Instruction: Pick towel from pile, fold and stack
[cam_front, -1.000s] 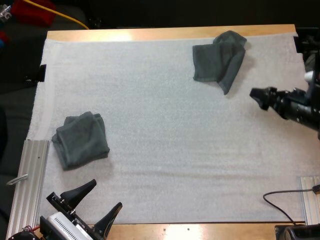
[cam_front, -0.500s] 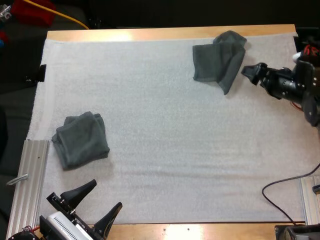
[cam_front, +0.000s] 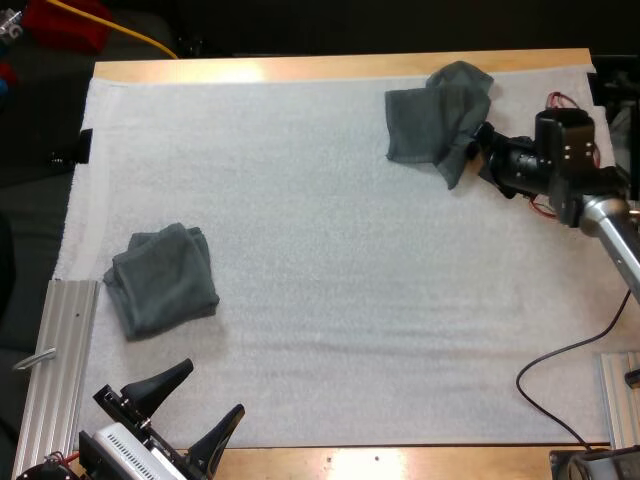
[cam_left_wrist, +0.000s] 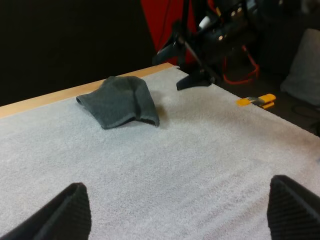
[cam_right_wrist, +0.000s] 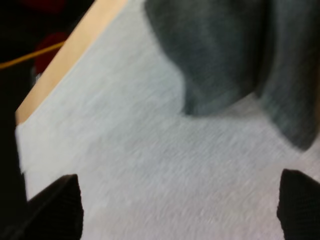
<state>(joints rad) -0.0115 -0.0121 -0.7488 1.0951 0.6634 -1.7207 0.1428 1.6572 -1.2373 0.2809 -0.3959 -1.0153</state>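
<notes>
Towel one (cam_front: 162, 280), a folded dark grey-green cloth, lies at nine o'clock on the white mat (cam_front: 320, 300). My left pincer (cam_front: 213, 386) sits at seven o'clock, fingers apart and empty. Towel two (cam_front: 435, 118), crumpled, lies at one o'clock. My right pincer (cam_front: 476, 150) is spread open just beside its three o'clock edge.

The dark grey-green crumpled cloth towel (cam_front: 438, 118) at far right and the dark grey-green folded cloth towel (cam_front: 162, 280) at near left are plain, unpatterned. The white fuzzy mat (cam_front: 320, 260) covers a light tan wooden counter (cam_front: 340, 66). The left gripper (cam_front: 212, 388) and right gripper (cam_front: 477, 143) are black.
</notes>
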